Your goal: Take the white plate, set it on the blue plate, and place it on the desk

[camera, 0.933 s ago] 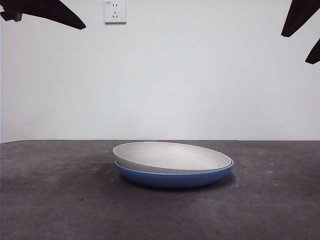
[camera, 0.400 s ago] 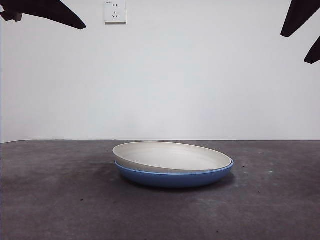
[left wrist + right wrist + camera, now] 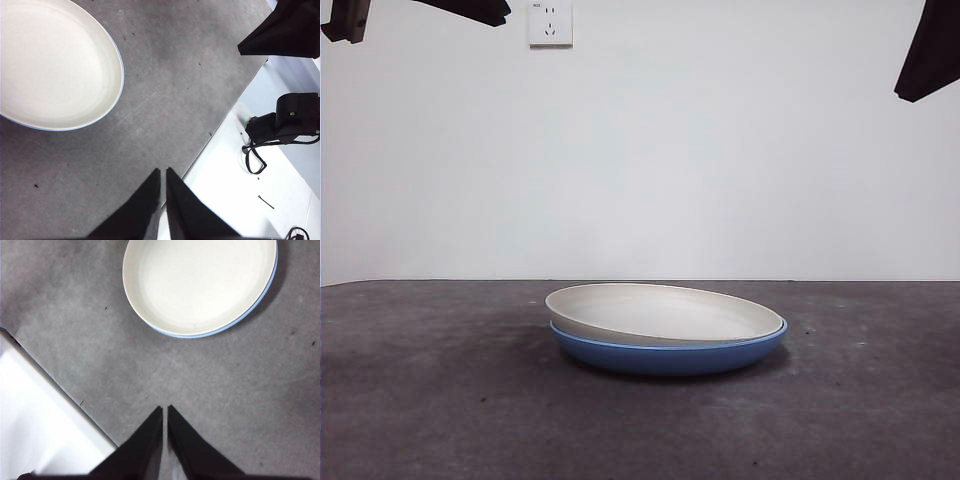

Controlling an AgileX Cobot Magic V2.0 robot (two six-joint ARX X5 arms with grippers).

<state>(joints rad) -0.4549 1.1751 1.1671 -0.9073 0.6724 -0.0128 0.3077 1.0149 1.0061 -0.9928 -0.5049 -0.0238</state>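
The white plate (image 3: 665, 313) sits nested inside the blue plate (image 3: 670, 356), and the pair rests on the worktop (image 3: 430, 400) about midway across it in the front view. The white plate is slightly tilted: its rim rides higher on one side, and only a thin band of blue rim shows around it. Nothing lies in the white plate; its inside is bare and smooth. From the wrist views the blue plate appears only as a narrow blue edge under the white one.

The left tool (image 3: 163, 172) hangs high over the worktop near its edge, well apart from the plates, with its two jaws drawn together to a slim slit and nothing between them. The right tool (image 3: 165, 410) also hangs high above bare worktop, well apart from the stack, its jaws likewise nearly touching and holding nothing. In the front view both arms show only as dark tips at the upper corners.

A wall socket (image 3: 550, 23) is fixed on the white wall behind. Beyond the worktop edge, the left wrist view shows a black device with a cable (image 3: 280, 125) on a white surface.
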